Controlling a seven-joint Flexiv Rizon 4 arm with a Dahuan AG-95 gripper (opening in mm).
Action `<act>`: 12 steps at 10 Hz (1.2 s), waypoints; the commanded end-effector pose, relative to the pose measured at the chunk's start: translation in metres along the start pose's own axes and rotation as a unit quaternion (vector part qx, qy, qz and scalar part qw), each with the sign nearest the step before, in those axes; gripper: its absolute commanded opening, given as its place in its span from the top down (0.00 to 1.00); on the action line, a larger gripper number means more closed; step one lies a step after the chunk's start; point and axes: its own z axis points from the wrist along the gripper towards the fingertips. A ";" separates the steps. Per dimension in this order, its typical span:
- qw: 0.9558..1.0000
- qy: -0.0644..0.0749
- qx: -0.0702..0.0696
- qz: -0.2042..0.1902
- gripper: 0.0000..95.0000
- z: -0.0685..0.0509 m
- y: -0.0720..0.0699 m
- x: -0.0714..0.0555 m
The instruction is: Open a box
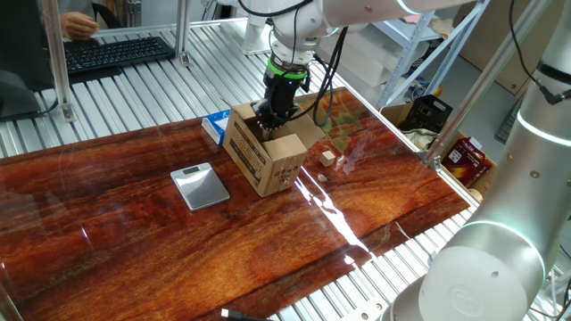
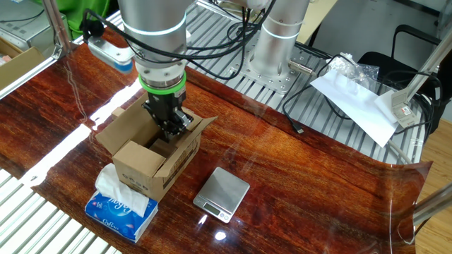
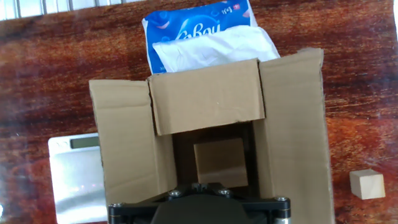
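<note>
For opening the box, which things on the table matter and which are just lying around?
Part of the job:
- box, side flaps spread open, one end flap still folded in
- gripper, shut, down in the box's opening

Just lying about:
- tissue packet
- silver scale
- small wooden block

One fixed view: raised, off a far corner of the wooden table (image 1: 268,241), looking down and across toward a keyboard (image 1: 116,52) at the back. The other fixed view: raised on the opposite side, closer in, facing the arm's base (image 2: 272,67). Hand view: straight down from the wrist, very near, onto the box (image 3: 211,143). Shared by all three: box (image 1: 268,156), scale (image 1: 200,186), blue tissue packet (image 2: 121,208). Small wooden block (image 3: 367,184) also in the hand view and both fixed views.
</note>
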 end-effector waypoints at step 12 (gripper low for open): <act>1.000 0.010 0.005 0.014 1.00 -0.030 0.000 0.048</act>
